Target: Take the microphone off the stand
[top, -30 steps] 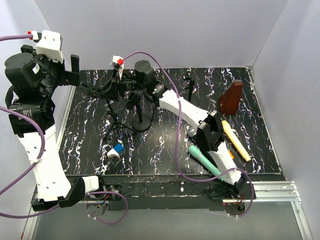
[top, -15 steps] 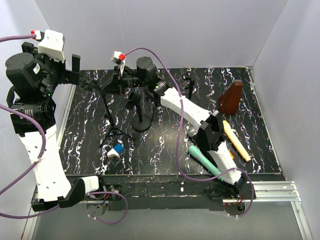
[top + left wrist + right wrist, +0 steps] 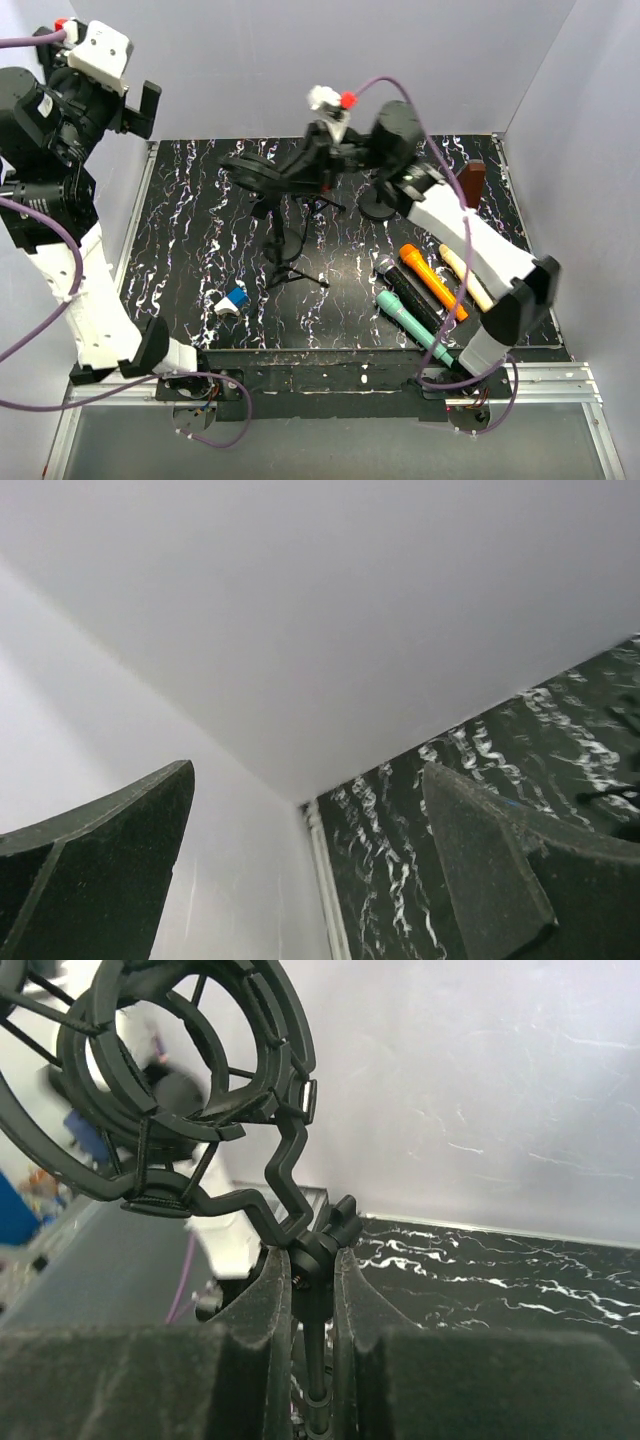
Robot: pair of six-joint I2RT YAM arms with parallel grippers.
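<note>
While your right arm (image 3: pixel 470 235) is reaching across the desk (image 3: pixel 180 230), the right fingers (image 3: pixel 260 1310) are clamping the stem of the stand (image 3: pixel 283 235) just under the mount (image 3: pixel 170 1070). The mount's ring is showing empty in the wrist view. Your left arm (image 3: pixel 70 200) is hanging high by the left wall, and the left fingers (image 3: pixel 110 830) are spread apart on nothing. No mic is sitting in the mount. The mics are lying side by side on the desk's right, and I cannot tell which one belongs to the stand.

You are gripping the stand near its top with nothing steadying the tripod. I am judging that any swing could tip the legs, sweep them into the mics, or twist the stem out of the fingers.

You are working with:
- two arms
- three stands: the tripod and two with round bases
- one mount
- four mics: teal (image 3: pixel 400 312), black (image 3: pixel 415 300), orange (image 3: pixel 430 280) and cream (image 3: pixel 468 280)
- one brown wedge (image 3: pixel 470 185)
- one small blue-and-white piece (image 3: pixel 233 300)
</note>
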